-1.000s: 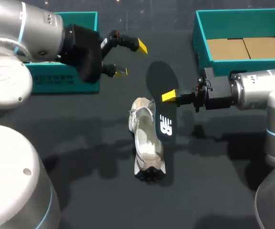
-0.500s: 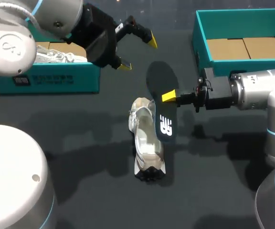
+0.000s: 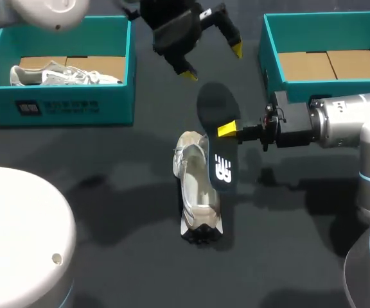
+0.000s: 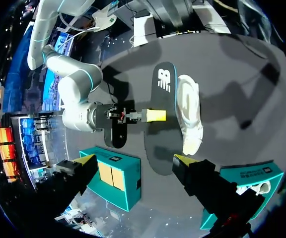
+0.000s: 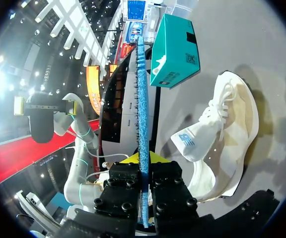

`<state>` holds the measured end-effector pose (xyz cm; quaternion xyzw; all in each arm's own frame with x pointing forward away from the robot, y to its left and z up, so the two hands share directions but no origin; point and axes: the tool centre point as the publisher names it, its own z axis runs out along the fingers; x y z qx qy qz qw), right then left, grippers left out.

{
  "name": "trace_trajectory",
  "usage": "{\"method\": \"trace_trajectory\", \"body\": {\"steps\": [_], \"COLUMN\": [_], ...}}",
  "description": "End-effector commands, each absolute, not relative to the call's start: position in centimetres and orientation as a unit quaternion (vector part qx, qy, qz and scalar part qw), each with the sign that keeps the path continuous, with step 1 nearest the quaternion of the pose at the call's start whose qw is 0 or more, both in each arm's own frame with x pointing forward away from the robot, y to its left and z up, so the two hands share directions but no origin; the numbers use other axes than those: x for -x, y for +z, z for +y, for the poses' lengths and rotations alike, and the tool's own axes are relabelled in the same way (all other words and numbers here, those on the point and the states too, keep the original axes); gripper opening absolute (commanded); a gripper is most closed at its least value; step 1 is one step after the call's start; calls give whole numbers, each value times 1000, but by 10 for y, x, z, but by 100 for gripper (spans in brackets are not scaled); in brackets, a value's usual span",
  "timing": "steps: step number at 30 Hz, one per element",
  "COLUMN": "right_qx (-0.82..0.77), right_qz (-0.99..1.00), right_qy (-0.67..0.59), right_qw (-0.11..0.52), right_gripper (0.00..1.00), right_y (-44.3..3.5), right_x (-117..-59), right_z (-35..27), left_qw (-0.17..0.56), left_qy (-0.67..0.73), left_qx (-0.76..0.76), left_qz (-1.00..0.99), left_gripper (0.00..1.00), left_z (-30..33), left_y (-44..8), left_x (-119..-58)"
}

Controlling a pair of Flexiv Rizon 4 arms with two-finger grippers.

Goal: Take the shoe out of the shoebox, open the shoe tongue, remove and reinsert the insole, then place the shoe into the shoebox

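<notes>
Head: left fingers spread wide, empty, far middle. Right fingers pinch insole, held up clear of shoe on desk.
Left wrist: fingers wide apart, insole and shoe ahead.
Right wrist: fingers closed on insole, shoe beside.

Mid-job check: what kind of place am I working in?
Likely a robot bench for shoe handling: a dark table, two teal shoeboxes, a white shoe lying on it, and the right gripper clamped on the insole.

Matt shoe, matt insole, matt table
</notes>
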<state>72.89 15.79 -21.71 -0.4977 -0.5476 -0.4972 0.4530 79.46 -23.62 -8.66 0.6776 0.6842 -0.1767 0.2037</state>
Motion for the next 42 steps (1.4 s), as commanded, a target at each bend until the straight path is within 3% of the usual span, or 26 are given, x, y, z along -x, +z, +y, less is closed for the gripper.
{"method": "trace_trajectory", "body": {"steps": [1,13,21,32,42], "right_qx": [499,499,499,499,499], "right_qz": [-548,-548,-548,-548,-548], "right_qy": [-497,-497,-497,-497,-497], "right_qw": [452,452,452,452,452], "right_gripper": [0,0,0,0,0], "right_y": [-217,-217,-217,-217,-217], "right_x": [-728,-728,-728,-728,-728], "right_z": [159,159,159,159,159], "left_qw": [28,-28,-27,15,124], "left_qy": [-13,21,20,-35,-117], "left_qx": [-704,-720,-712,-699,-697], "left_qz": [710,693,702,714,697], "left_gripper": [100,100,100,100,100], "left_z": [-248,-272,-276,-257,-233], "left_y": [-85,-93,-98,-102,-107], "left_x": [-799,-801,-798,-794,-786]}}
